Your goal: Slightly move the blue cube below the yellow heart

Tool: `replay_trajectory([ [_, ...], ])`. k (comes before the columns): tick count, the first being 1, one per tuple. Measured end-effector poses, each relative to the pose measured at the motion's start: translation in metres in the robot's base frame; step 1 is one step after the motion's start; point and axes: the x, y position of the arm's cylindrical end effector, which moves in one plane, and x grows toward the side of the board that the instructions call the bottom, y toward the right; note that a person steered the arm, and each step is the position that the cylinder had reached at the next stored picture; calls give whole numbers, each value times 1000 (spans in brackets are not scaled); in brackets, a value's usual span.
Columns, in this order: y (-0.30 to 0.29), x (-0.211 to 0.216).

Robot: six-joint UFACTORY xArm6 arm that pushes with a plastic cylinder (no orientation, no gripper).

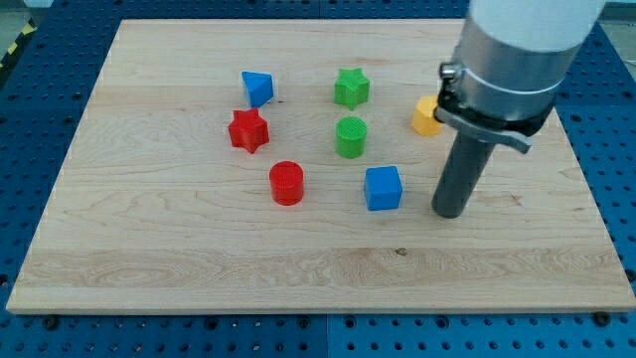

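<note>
The blue cube (383, 188) lies on the wooden board right of centre. The yellow hexagon (425, 116) lies above and to the right of it, partly hidden behind the arm. My tip (450, 212) rests on the board just right of the blue cube, with a small gap between them, and below the yellow hexagon.
A green cylinder (350, 137) lies above-left of the blue cube. A green star (351, 88) lies above that. A red cylinder (286, 183), a red star (248, 130) and a blue triangular block (257, 88) lie to the left. The board's right edge (586, 179) is near the arm.
</note>
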Motion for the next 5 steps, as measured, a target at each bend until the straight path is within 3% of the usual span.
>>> replay_trajectory([
  [2,-13,-58],
  [4,-112,-68],
  [5,-117,-52],
])
